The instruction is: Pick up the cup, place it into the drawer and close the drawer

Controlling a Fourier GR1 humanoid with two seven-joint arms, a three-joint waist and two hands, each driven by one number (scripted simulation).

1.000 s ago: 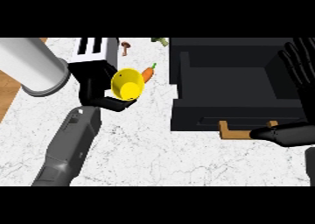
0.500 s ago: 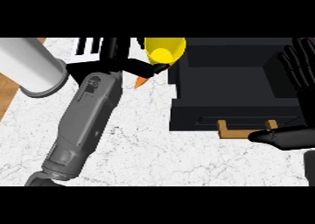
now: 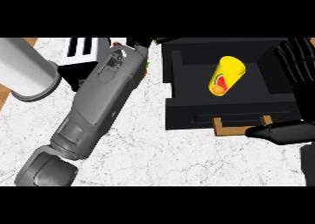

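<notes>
The yellow cup [image 3: 226, 75] lies on its side inside the open black drawer [image 3: 186, 114], with a red and orange mark near its lower end. No hand touches it. My left forearm stretches up the counter, and my left hand [image 3: 138, 42] is mostly cut off at the top edge, just left of the drawer's back corner. My right hand [image 3: 301, 70] stands open over the drawer's right side, fingers up. Its thumb lies by the drawer's wooden handle [image 3: 240, 128].
A large white cylinder [image 3: 23, 70] stands at the far left on the marble counter [image 3: 153, 157]. A black and white appliance [image 3: 81, 56] sits behind my left forearm. A wooden edge [image 3: 0, 103] borders the counter on the left.
My left arm swung up and to the right with the cup. The cup has left the hand and now lies in the drawer. The right hand has hardly moved.
</notes>
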